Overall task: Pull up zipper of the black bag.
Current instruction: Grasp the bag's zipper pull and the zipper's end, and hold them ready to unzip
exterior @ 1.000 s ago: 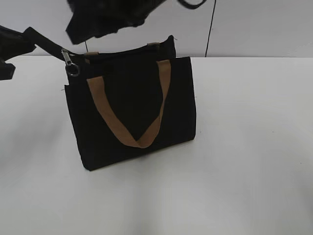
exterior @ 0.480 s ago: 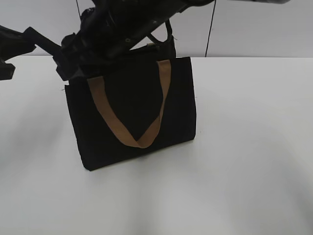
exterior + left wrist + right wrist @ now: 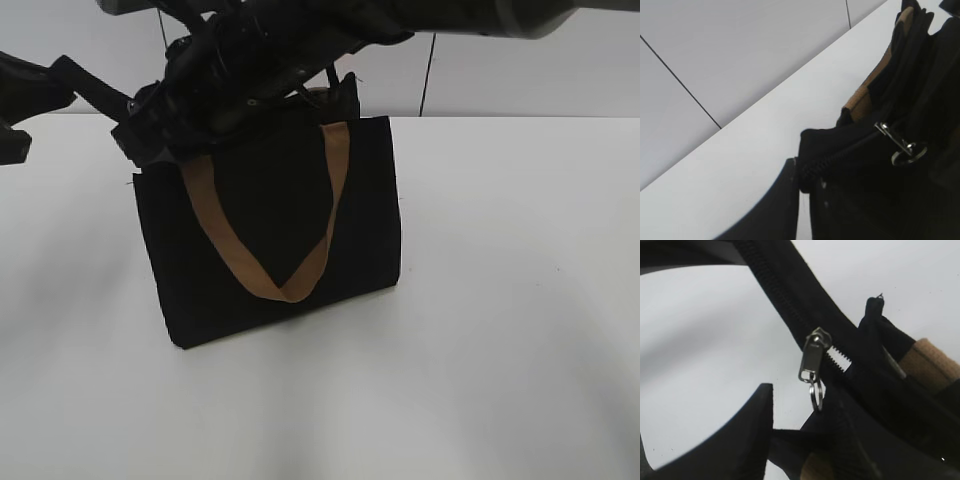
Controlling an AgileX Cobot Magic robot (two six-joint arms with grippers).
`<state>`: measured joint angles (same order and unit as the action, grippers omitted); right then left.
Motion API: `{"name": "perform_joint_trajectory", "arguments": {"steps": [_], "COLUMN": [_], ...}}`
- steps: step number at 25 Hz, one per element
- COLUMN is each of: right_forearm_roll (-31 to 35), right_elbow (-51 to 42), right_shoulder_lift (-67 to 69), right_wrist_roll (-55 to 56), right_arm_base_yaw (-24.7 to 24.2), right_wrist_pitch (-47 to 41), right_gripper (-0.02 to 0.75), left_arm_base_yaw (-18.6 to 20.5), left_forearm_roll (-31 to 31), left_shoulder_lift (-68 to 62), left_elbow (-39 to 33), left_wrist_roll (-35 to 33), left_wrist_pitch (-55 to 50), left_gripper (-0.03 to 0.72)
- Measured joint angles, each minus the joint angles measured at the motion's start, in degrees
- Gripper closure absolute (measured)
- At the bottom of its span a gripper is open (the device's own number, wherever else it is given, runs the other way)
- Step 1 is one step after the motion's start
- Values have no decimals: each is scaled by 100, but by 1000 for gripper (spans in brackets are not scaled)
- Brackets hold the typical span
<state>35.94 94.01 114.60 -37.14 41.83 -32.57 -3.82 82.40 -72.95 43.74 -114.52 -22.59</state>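
The black bag (image 3: pixel 270 200) stands upright on the white table, its tan handle (image 3: pixel 240 262) hanging down the front. My left gripper (image 3: pixel 807 172) is shut on the free end of the zipper (image 3: pixel 840 152), holding it out past the bag's top left corner; it also shows in the exterior view (image 3: pixel 95 92). The silver pull tab (image 3: pixel 810 360) with its ring (image 3: pixel 816 396) sits on the zipper line (image 3: pixel 775 285). My right gripper (image 3: pixel 802 396) is open, one finger on each side of the ring. In the exterior view the right gripper (image 3: pixel 150 140) hides the pull.
The white table (image 3: pixel 500 300) spreads around the bag. A pale wall with a dark vertical seam (image 3: pixel 430 70) stands close behind it. The right arm (image 3: pixel 330 30) reaches across above the bag's top edge.
The right arm has come down from above onto the bag's top left corner and now covers the pull tab in the exterior view. The left arm and the bag have not moved.
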Motion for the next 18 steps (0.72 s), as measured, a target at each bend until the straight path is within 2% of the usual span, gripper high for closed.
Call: {"name": "perform_joint_trajectory", "arguments": {"steps": [18], "right_forearm_roll": [543], "right_elbow": [0], "right_shoulder_lift": [13], "right_wrist_roll": [-11], "right_arm_base_yaw": [0], "right_wrist_pitch": [-216], "right_gripper": [486], "left_arm_base_yaw": [0], "left_forearm_roll": [0], "left_shoulder_lift": [0], "left_elbow": [0], "left_wrist_roll": [0], "left_wrist_pitch": [-26], "left_gripper": [666]}}
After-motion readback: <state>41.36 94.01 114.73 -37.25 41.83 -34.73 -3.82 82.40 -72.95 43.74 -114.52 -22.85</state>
